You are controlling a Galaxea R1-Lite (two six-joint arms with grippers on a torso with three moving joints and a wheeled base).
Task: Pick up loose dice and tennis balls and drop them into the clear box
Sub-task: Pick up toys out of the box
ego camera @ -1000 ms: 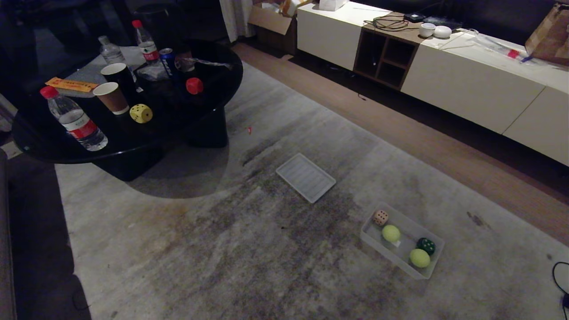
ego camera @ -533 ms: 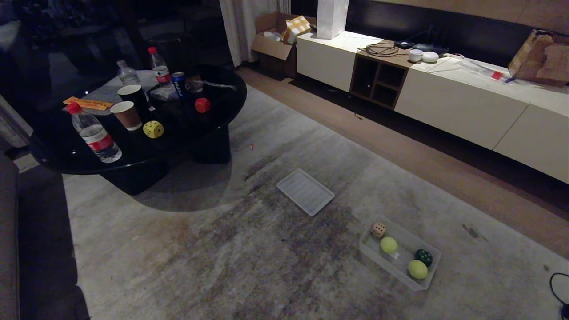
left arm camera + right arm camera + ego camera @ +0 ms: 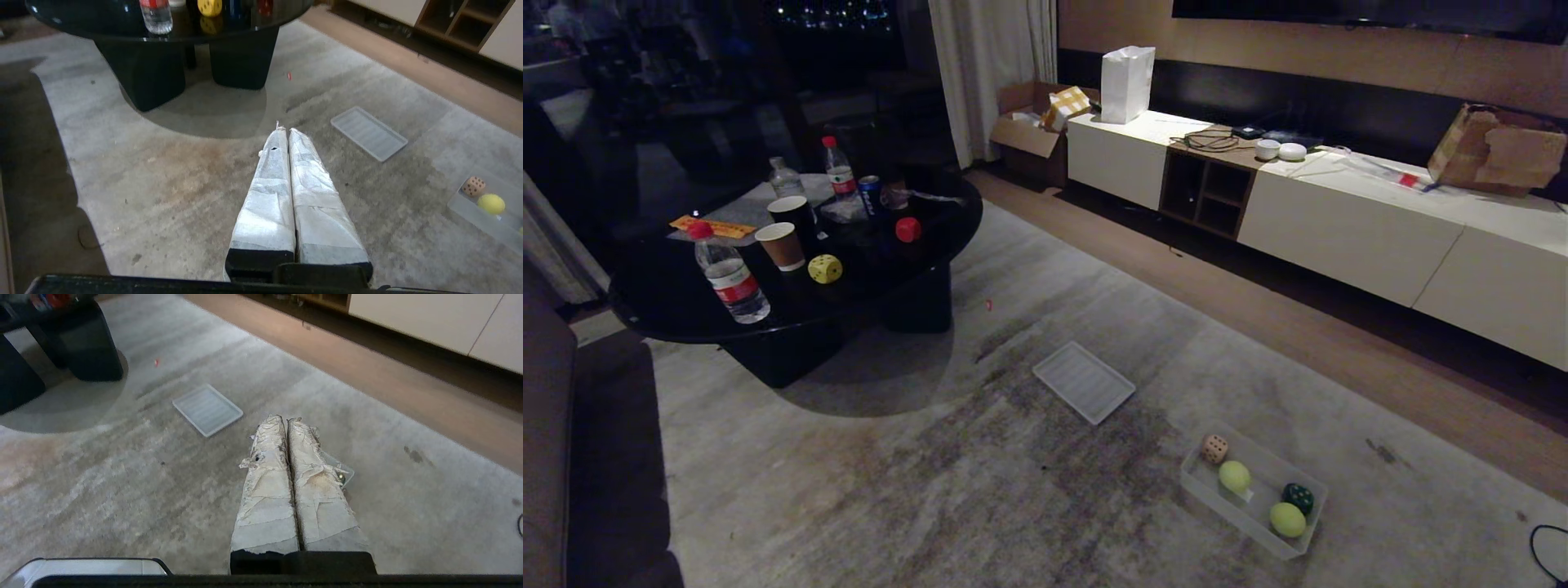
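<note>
Black and glossy, the low table (image 3: 686, 314) is standing at the left of the room, carrying the two dice not yet collected: the yellow die (image 3: 825, 269) is sitting beside a paper cup (image 3: 780, 246) and behind a water bottle (image 3: 727, 278), and the red die (image 3: 908, 229) is lying farther back near a can (image 3: 870, 194). Being up on the tabletop, both are probably calling for the robot to be standing tall before it is reaching for them.

On the rug (image 3: 849, 474) in the middle, the ribbed lid (image 3: 1083, 381) is lying flat, set apart so the box is staying open for drops.

Toward the right, the clear box (image 3: 1199, 490) is resting on the rug, holding the beige die (image 3: 1215, 448), the dark green die (image 3: 1298, 495) and two tennis balls (image 3: 1234, 476), one at each end.

Neither arm is showing in the head view. The left gripper (image 3: 284, 131) is hanging above bare rug with its taped fingers (image 3: 269, 192) pressed together and empty; the right gripper (image 3: 286, 418) is hanging likewise clenched on nothing, just over a corner of the box. Both seem parked, waiting for the next approach.
</note>
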